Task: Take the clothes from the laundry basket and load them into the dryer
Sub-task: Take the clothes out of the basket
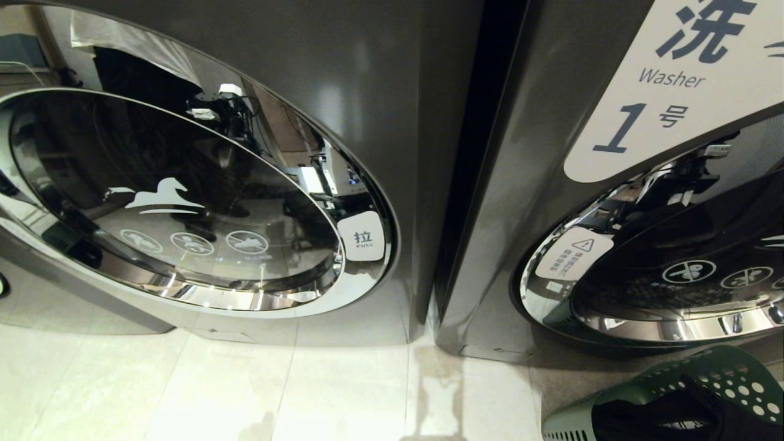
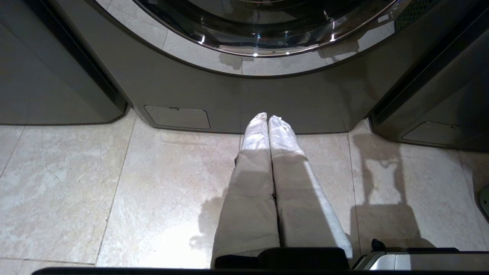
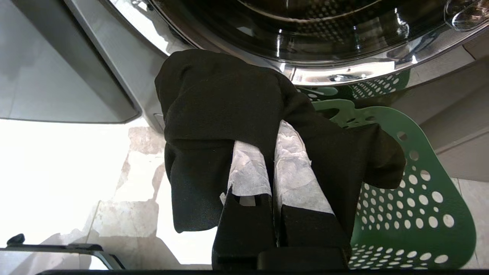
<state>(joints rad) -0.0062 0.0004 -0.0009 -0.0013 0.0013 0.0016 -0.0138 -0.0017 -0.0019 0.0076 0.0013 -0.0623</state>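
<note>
The green perforated laundry basket sits on the floor at the lower right, in front of the machine marked Washer. Black clothes show inside it. In the right wrist view my right gripper is shut on a black garment, which drapes over both white-wrapped fingers beside the basket. The dryer stands on the left with its round glass door shut. My left gripper is shut and holds nothing, pointing at the floor before the dryer's base.
A white pull tab sits on the right rim of the dryer door. A narrow dark gap separates the two machines. Pale floor tiles stretch in front of the dryer. The washer's chrome door rim lies just beyond the basket.
</note>
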